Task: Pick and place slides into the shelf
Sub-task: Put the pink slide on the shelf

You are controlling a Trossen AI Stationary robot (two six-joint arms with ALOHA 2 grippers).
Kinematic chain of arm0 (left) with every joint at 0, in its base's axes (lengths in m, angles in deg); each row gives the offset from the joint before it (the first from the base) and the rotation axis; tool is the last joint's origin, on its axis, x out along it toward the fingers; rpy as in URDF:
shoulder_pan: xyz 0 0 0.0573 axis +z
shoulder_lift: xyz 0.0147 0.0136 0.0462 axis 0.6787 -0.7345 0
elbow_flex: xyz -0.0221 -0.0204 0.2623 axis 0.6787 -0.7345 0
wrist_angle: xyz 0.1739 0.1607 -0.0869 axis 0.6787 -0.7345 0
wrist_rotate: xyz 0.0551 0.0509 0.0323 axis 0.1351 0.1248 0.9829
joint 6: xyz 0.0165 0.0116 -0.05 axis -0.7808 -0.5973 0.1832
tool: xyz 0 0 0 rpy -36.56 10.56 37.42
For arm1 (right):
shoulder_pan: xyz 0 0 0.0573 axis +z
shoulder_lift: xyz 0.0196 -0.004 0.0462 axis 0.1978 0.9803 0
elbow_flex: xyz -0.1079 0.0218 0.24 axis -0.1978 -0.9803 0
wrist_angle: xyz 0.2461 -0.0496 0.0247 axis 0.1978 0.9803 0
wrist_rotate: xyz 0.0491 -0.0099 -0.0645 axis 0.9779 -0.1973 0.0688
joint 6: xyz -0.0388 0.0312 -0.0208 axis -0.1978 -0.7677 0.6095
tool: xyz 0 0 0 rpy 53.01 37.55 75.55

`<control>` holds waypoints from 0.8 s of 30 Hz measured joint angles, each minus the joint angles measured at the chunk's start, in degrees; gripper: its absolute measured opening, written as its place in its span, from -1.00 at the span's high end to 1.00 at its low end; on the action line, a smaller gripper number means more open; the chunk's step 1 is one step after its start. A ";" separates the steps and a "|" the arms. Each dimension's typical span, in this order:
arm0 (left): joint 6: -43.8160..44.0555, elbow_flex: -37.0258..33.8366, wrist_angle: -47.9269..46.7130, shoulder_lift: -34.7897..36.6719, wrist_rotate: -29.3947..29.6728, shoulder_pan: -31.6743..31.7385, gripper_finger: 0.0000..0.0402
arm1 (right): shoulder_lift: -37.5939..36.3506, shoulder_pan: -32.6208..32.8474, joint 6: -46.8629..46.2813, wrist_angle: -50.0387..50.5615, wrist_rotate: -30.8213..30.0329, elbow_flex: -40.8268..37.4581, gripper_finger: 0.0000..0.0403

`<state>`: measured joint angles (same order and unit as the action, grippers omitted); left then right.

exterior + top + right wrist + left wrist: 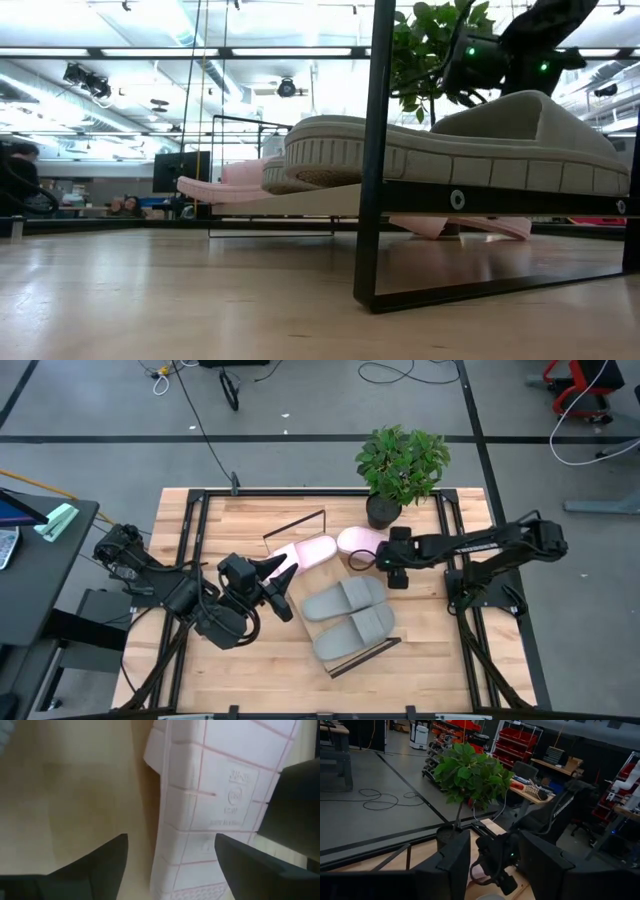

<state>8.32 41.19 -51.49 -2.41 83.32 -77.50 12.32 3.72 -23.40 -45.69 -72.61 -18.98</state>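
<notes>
Pale pink foam is filling your right wrist view: a pink slide [220, 795] is lying sole-up under the right gripper [170, 855], its ridged underside and moulded stamp showing between the two dark fingers [95, 865], which are standing wide apart and gripping nothing. From above you are seeing that same right gripper [397, 563] reaching in from the right side, sitting at the edge of this overturned slide [360, 541], which is lying just beside the potted plant [400, 465] and off the shelf [330, 622]. The other pink slide [305, 552] is resting at the shelf's far end, near the wire frame [296, 523], and the two grey-green slides [348, 616] are lying side by side on the board, touching each other, toward the near wire frame [365, 656]. In the low view one grey-green slide [470, 145] is sitting on the light-wood shelf board [330, 200], with pink foam [225, 185] showing beyond it. Your left gripper [283, 582] is hovering over the shelf's left edge, high above the pink slide lying there; in its wrist view its fingers [455, 865] are standing partly apart with nothing between them, looking across at the plant [467, 772] and the right arm [545, 820].
</notes>
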 joint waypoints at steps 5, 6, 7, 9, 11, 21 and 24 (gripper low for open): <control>0.00 0.00 0.02 0.00 0.00 -0.02 0.15 | 2.84 -1.39 -2.99 -0.39 -1.28 0.09 -0.46; 0.00 0.00 0.01 0.00 0.00 -0.10 0.16 | 3.40 -1.75 -3.69 -0.53 -1.34 0.11 -0.44; 0.00 0.00 0.00 0.00 0.00 -0.11 0.17 | 3.95 -2.07 -4.20 -0.67 -1.46 0.15 -0.42; 0.02 0.00 0.02 0.00 0.02 -0.11 0.18 | 5.08 -2.58 -5.26 -0.87 -1.66 0.22 -0.37; 0.27 0.00 0.02 0.00 0.00 -0.11 0.18 | 5.94 -3.02 -5.82 -0.97 -1.77 0.31 -0.28; 0.44 0.00 0.02 0.00 0.02 -0.11 0.20 | 4.33 -3.39 -9.03 0.50 -0.82 0.17 0.73; 0.44 0.00 0.02 0.00 0.02 -0.11 0.19 | 1.95 -3.45 -9.16 1.79 -0.60 0.04 0.77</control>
<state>8.75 41.19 -51.47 -2.41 83.34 -77.61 14.27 0.27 -32.56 -43.90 -73.21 -18.94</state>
